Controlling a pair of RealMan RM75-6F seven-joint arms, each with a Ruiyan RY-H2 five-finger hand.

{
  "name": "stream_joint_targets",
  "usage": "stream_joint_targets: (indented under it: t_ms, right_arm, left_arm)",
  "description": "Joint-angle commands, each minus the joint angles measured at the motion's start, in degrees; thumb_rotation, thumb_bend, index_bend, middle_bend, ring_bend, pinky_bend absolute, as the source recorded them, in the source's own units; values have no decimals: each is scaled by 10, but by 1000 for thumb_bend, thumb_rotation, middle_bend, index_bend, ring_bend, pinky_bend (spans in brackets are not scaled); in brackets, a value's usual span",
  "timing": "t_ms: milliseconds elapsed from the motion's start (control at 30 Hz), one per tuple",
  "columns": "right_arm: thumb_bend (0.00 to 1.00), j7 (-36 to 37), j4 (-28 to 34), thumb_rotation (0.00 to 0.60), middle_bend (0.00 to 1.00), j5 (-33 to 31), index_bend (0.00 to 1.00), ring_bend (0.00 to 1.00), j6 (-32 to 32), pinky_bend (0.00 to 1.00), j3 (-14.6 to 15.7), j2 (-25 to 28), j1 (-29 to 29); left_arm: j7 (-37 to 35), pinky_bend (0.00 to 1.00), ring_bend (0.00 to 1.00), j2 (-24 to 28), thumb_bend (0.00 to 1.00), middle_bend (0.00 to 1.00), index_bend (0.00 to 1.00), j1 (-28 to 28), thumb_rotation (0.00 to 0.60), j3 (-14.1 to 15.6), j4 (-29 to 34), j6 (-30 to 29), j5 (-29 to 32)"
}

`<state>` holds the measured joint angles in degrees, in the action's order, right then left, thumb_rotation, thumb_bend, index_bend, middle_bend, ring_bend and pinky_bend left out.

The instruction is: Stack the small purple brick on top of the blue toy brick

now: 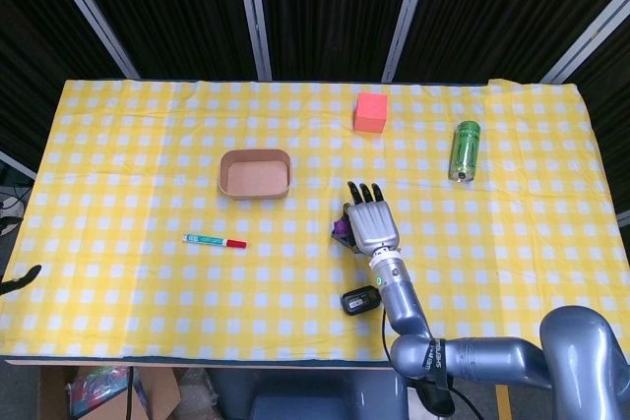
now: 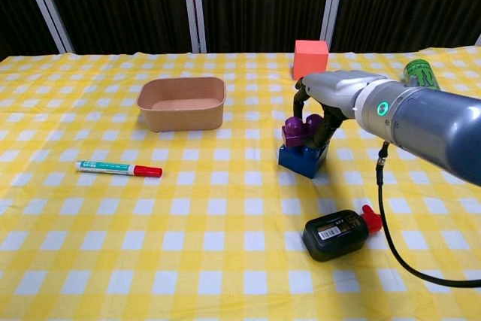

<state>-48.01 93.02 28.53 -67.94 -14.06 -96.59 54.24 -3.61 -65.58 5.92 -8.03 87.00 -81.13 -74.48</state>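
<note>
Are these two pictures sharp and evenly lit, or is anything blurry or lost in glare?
Head view: sharp, even light, black background, but the robot hand hides most of the purple brick. Chest view: also sharp; soft shadow beside the blue brick, small shine on the arm's shell.

Small purple brick [image 2: 298, 129] sits atop blue toy brick [image 2: 303, 158]; both upright.

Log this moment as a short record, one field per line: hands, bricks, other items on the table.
right hand: right hand grips the small purple brick from above
left hand: partly in view at the far left edge
bricks: purple brick rests on the blue toy brick
container: tan oval paper bowl, left of the bricks
far side: red-orange cube, green drink can lying down
near side: marker pen with red cap, black bottle with red cap
</note>
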Motion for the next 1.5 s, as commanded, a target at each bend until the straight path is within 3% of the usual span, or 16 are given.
stream_joint_targets:
  t_ms: [33, 567, 1233, 1500]
  right_arm:
    - [500, 1, -4, 600, 1, 1, 585, 0, 4, 0, 1, -1, 1]
    - [502, 27, -16, 600, 1, 25, 589, 0, 31, 0, 7, 8, -6]
    - [503, 75, 86, 600, 1, 81, 589, 0, -29, 0, 17, 75, -58]
    - [503, 105, 79, 600, 1, 97, 589, 0, -26, 0, 20, 71, -75]
  left_arm:
    - [2, 47, 0, -1, 210, 87, 255, 1, 600, 0, 1, 0, -1]
    - [12, 47, 0, -1, 210, 87, 255, 0, 600, -1, 5, -2, 4]
    - [20, 47, 0, -1, 210, 88, 257, 0, 600, 0, 10, -1, 7]
    - [21, 47, 0, 0, 210, 87, 257, 0, 600, 1, 13, 0, 4]
